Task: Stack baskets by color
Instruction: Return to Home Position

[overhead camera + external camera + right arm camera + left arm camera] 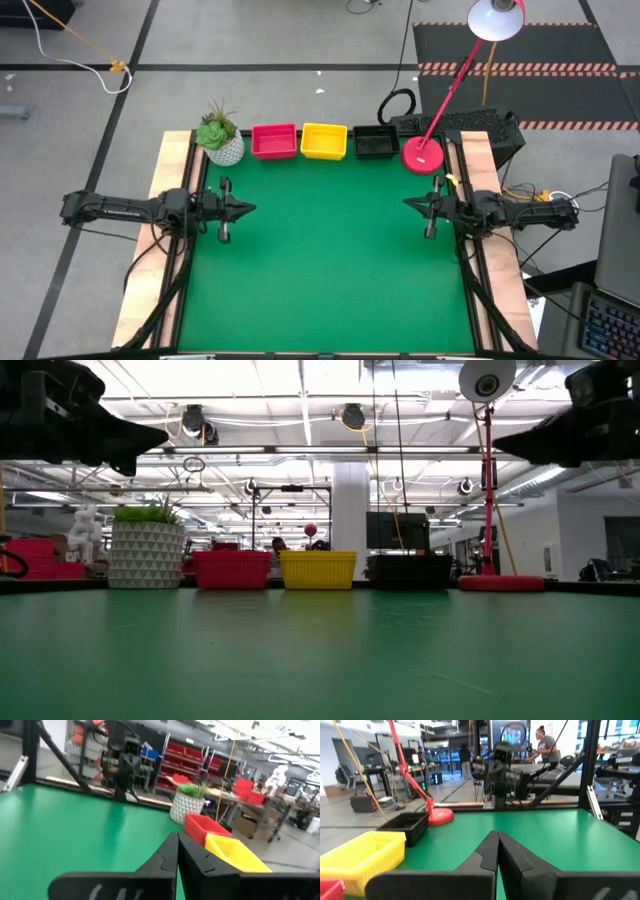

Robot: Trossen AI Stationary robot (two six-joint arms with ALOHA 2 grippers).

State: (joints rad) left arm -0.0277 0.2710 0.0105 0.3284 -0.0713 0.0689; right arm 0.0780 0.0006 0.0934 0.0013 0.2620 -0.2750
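Note:
Three baskets stand in a row on their bases along the table's far edge: a red basket (274, 141), a yellow basket (324, 141) and a black basket (375, 142). They also show as the red basket (232, 569), the yellow basket (318, 569) and the black basket (410, 571). My left gripper (250, 209) hovers shut at the table's left side, pointing level toward the right. My right gripper (408, 204) hovers shut at the right side, pointing level toward the left. Both are well above the green mat and far from the baskets.
A white plant pot (222, 143) stands left of the red basket. A round red lamp base (423, 154) stands right of the black basket, its arm slanting up and away. The green mat (330, 260) lies bare between the arms. People show in the room beyond the table.

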